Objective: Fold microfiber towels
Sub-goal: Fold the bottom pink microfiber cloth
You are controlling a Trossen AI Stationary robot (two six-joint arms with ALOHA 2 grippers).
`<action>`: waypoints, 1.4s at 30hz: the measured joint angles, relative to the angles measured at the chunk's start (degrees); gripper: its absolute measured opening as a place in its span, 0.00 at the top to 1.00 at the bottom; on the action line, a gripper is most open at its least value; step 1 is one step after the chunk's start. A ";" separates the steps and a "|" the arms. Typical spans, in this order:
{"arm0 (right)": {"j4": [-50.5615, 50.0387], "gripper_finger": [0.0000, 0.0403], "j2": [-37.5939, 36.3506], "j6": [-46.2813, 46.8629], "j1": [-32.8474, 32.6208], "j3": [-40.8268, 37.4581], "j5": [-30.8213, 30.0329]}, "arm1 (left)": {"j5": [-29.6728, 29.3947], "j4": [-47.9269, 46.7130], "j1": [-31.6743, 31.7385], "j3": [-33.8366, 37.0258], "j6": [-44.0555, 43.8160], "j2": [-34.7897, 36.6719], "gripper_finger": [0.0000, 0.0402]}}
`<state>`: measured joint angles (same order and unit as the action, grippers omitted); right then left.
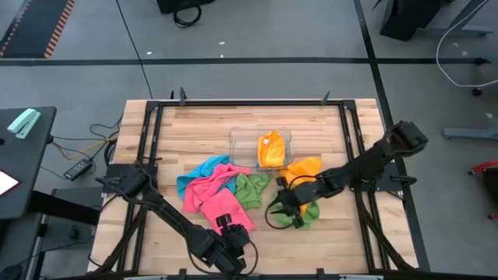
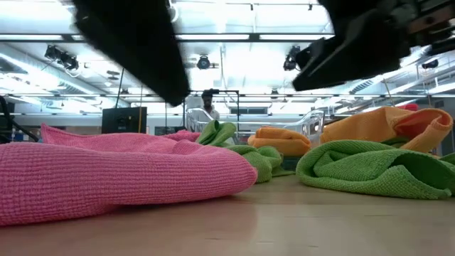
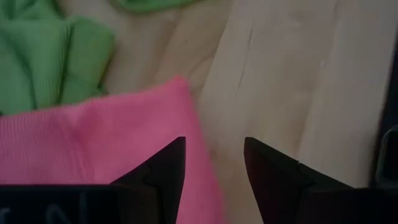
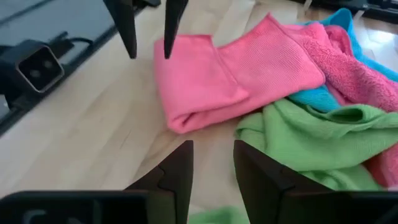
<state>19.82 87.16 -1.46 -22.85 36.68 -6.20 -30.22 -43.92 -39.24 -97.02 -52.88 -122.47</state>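
left gripper [image 3: 214,163] open, empty, above pink towel [image 3: 93,149] corner | right gripper [image 4: 213,163] open, empty, green towel [image 4: 311,137] ahead, partly cut off

Your blue towel [image 1: 194,173] shows only in part in the high view; the pink towel [image 1: 218,198] covers the rest. The orange towel [image 1: 271,149] in the clear tray [image 1: 237,138] is too small to tell whether it is folded. In the low view both arms are dark blurs cut off by the upper edge. The person [image 2: 207,104] behind the table is too small to make out. Left wrist view: pink towel cut off by the edge.
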 joint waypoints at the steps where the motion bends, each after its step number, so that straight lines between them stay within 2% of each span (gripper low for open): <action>1: -0.06 0.70 -0.36 0.28 -0.74 -0.44 -0.84 | 0.03 -1.58 0.21 -1.05 0.23 -0.30 0.57; 10: -0.24 0.72 -0.38 0.27 -2.17 -0.52 -4.55 | 2.05 -12.63 1.29 -12.62 -2.25 -8.31 0.57; 14: -0.10 0.72 -0.38 0.30 -2.21 -0.52 -4.54 | 4.14 -13.48 1.44 -13.98 -4.24 -9.83 0.56; 17: -0.04 0.72 -0.38 0.40 -2.17 -0.52 -4.56 | 4.34 -16.73 1.46 -13.98 -9.25 -9.95 0.51; 20: 0.15 0.72 -0.38 0.39 -2.19 -0.52 -4.54 | 4.20 -18.42 1.47 -13.98 -10.30 -9.95 0.45; 27: 0.14 0.72 -0.38 0.40 -2.04 -0.52 -4.54 | 4.65 -16.08 2.22 -13.93 -5.11 -11.09 0.32; 30: 0.13 0.72 -0.36 0.39 -2.04 -0.52 -4.52 | 4.53 -16.46 2.66 -13.98 -3.90 -11.18 0.32; 38: 0.18 0.72 -0.34 0.30 -2.04 -0.50 -4.52 | 5.98 -17.08 2.77 -13.90 -1.69 -13.32 0.44; 42: 0.28 0.72 -0.34 0.33 -2.04 -0.48 -4.52 | 7.23 -17.78 2.82 -14.09 -1.89 -13.93 0.46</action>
<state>20.10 86.83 -1.13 -24.88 36.21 -10.72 -22.99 -61.70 -36.42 -111.11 -54.77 -136.40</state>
